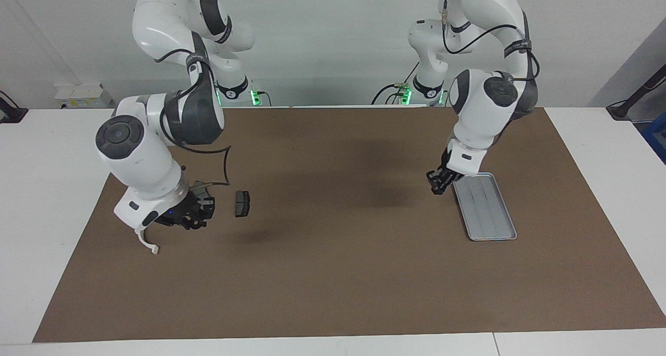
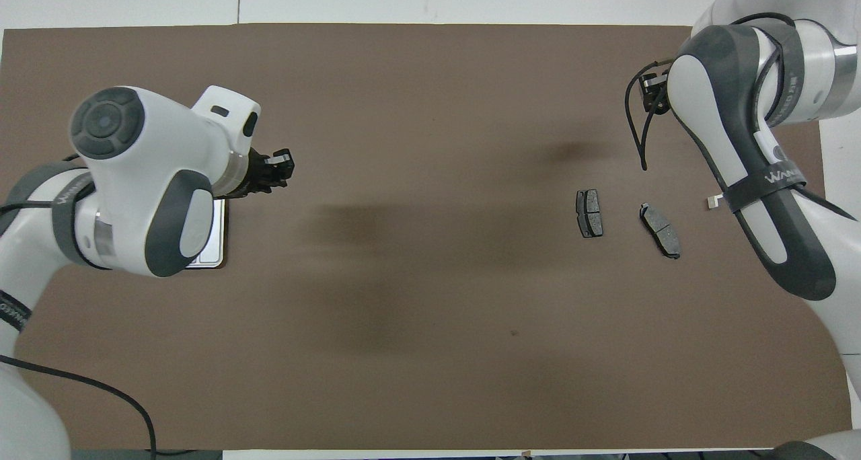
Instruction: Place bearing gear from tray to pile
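Note:
The silver-grey tray lies toward the left arm's end of the table, and its grooved floor shows nothing on it. In the overhead view only a corner of the tray shows under the left arm. No bearing gear shows in either view. My left gripper hangs well above the table beside the tray's corner nearest the robots, just off its rim. The pile lies toward the right arm's end: two dark brake pads and a white bracket. My right gripper hovers off to one side of the pile.
A brown mat covers most of the white table. In the facing view only one brake pad shows; the other is hidden by the right arm. A black cable loops from the right arm's wrist.

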`<state>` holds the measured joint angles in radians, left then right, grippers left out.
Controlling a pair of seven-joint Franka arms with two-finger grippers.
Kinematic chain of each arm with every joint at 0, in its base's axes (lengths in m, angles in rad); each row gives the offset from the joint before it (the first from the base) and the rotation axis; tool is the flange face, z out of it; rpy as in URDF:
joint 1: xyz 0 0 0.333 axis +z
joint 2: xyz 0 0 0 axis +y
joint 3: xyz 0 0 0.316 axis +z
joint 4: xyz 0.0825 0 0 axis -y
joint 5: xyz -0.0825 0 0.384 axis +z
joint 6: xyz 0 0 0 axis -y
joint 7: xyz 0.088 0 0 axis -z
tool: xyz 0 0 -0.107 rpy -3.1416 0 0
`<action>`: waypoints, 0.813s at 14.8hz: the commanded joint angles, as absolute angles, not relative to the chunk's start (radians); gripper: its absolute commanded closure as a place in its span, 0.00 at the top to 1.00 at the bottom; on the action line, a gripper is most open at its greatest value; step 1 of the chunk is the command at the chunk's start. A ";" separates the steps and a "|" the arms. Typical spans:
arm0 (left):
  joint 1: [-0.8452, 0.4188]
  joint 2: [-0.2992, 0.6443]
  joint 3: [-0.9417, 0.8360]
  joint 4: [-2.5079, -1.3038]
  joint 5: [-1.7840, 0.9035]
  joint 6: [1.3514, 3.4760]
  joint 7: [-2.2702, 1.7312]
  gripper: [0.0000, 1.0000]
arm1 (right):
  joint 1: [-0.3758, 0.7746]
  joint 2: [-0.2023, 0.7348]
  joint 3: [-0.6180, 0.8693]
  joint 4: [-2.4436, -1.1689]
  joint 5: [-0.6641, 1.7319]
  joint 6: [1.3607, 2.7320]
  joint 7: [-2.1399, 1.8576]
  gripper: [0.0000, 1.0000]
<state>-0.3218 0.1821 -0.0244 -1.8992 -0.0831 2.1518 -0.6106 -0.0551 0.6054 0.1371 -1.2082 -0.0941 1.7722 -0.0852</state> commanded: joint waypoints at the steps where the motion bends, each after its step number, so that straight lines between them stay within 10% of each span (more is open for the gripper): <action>1: -0.435 0.276 -0.003 -1.844 -0.089 2.198 -0.760 0.00 | -0.087 0.571 0.155 -1.397 -0.083 1.951 -0.101 0.00; 12: -0.601 0.445 -0.002 -1.744 -0.071 2.238 -0.953 0.00 | -0.118 0.653 0.152 -1.541 -0.101 2.278 -0.156 0.00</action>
